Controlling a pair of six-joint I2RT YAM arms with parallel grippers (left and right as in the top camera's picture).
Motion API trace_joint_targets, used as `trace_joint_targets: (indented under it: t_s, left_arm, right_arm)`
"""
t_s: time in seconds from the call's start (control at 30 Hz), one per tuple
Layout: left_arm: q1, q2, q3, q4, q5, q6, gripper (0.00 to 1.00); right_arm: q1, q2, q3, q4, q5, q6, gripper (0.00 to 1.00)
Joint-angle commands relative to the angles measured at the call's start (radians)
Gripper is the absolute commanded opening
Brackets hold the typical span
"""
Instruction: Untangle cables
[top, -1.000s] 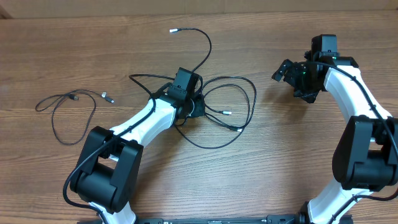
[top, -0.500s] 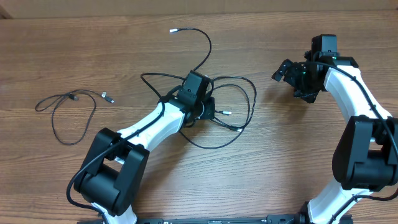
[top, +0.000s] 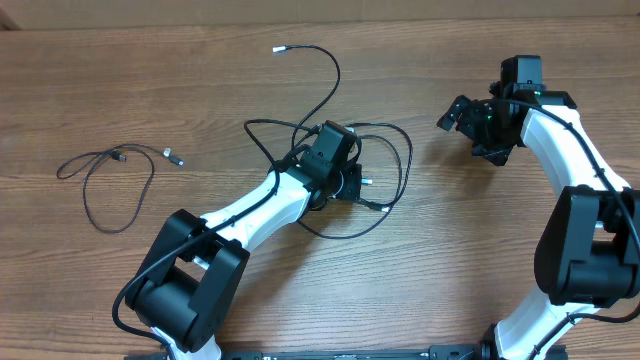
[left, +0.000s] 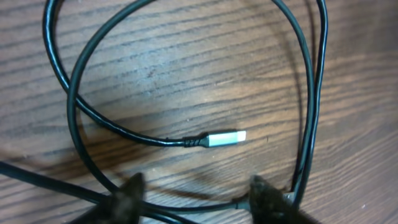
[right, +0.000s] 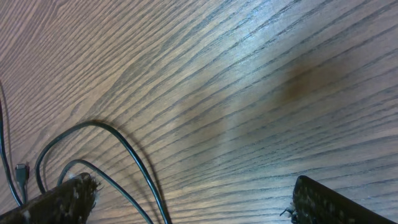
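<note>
Several black cables (top: 407, 160) lie looped over each other at the table's middle, one strand curving up to a silver tip (top: 279, 48). My left gripper (top: 350, 182) hovers low over this tangle. In the left wrist view its fingertips (left: 127, 198) stand apart and the gripper (left: 198, 202) is open; a cable strand (left: 205, 208) lies across the gap, unpinched. A silver plug tip (left: 227, 138) rests just ahead inside a loop. My right gripper (top: 455, 115) waits open at the right, apart from the tangle; the right wrist view shows the gripper (right: 193, 205) holding nothing, two strands (right: 124, 149) passing nearby.
One more black cable (top: 118, 157) lies by itself in a loose loop at the far left. Bare wooden table (top: 460, 260) surrounds the tangle. The left arm's white link (top: 260, 205) stretches from the front edge to the middle.
My left arm slid rightward, dragging its own cable with it, and its jaws went from shut to open. The right arm stayed still.
</note>
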Motion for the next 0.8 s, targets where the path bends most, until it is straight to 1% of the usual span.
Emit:
trace_joint_targets:
  t_s: [0.0,0.07,0.13,0.17,0.2,0.23,0.77]
  left_arm:
    - [-0.001,-0.027,-0.002,0.002,-0.013,0.006,0.68]
    - [-0.001,-0.027,-0.002,0.001,-0.013,0.006,0.75]
    - [-0.001,-0.027,-0.002,0.001,-0.013,0.006,0.80]
    - [-0.001,-0.027,-0.002,0.001,-0.013,0.006,0.86]
    - [-0.001,-0.027,-0.002,0.001,-0.013,0.006,0.97]
    - [-0.001,-0.027,-0.002,0.001,-0.013,0.006,1.00]
    - [-0.001,-0.027,-0.002,0.002,-0.014,0.006,0.99]
  right_arm:
    - [0.001,-0.025,0.016,0.002,0.006,0.001,1.00]
    - [0.001,-0.025,0.016,0.002,0.006,0.001,1.00]
    - [0.001,-0.025,0.016,0.002,0.006,0.001,1.00]
    - [0.001,-0.025,0.016,0.002,0.006,0.001,1.00]
    - [0.001,-0.025,0.016,0.002,0.006,0.001,1.00]
    - [0.001,-0.025,0.016,0.002,0.006,0.001,1.00]
    - [0.001,-0.025,0.016,0.002,0.006,0.001,1.00]
